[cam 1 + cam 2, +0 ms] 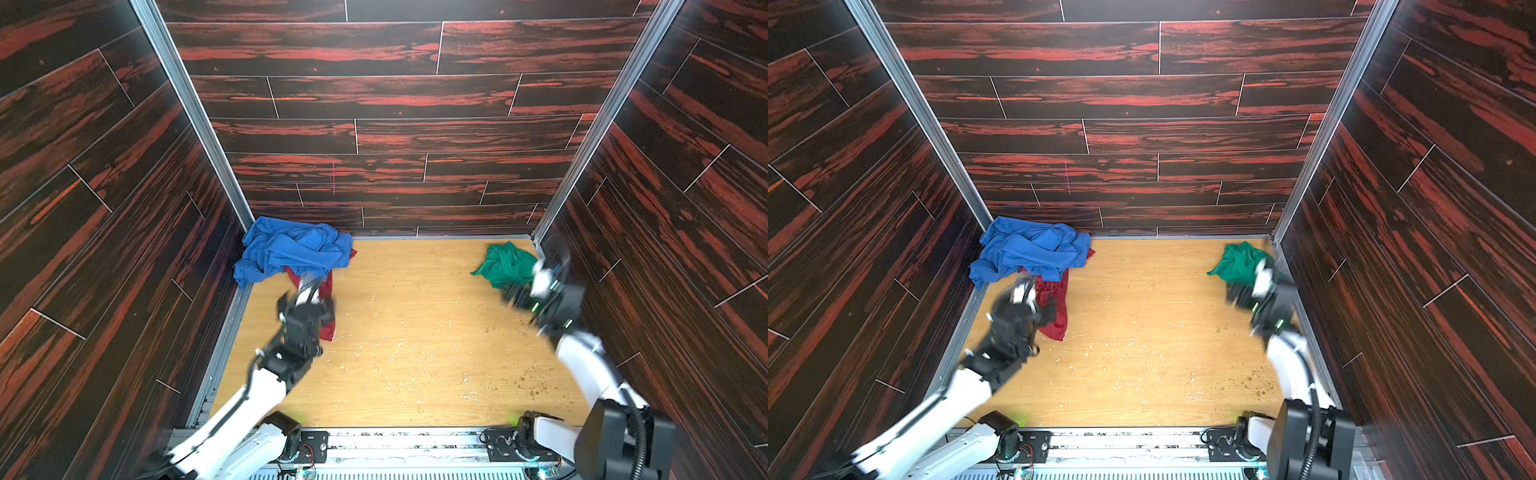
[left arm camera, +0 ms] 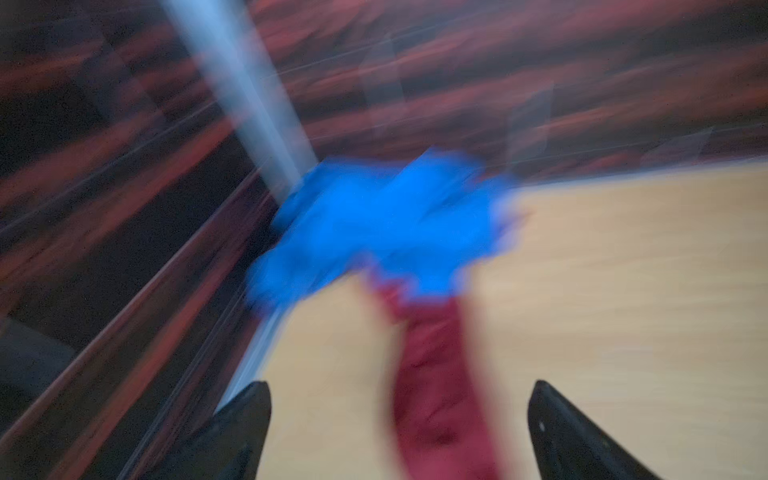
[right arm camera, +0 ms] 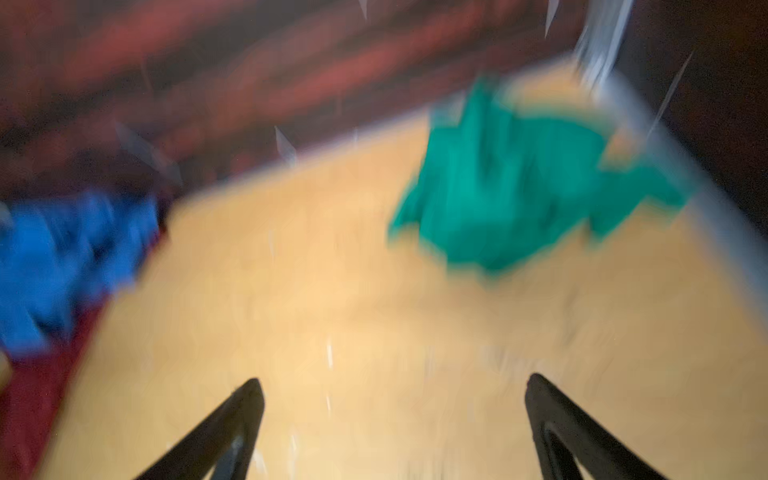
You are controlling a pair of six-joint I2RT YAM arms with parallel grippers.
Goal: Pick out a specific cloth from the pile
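Two grippers hang spread and empty, the right gripper [image 1: 525,286] just beside the cloth [image 1: 505,264], a crumpled green heap at two o'clock on the table [image 1: 415,332] and at its own eleven o'clock, while the left gripper [image 1: 309,289] faces the pile [image 1: 291,249] at ten o'clock.

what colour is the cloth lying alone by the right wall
Plain emerald green; the soft cloth shows sharpest in a top view.

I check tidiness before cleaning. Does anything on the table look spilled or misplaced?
Yes. Crumbs lie scattered over the table, pale in the middle, brownish toward the right. The green cloth lies in the far right corner, apart from the pile.
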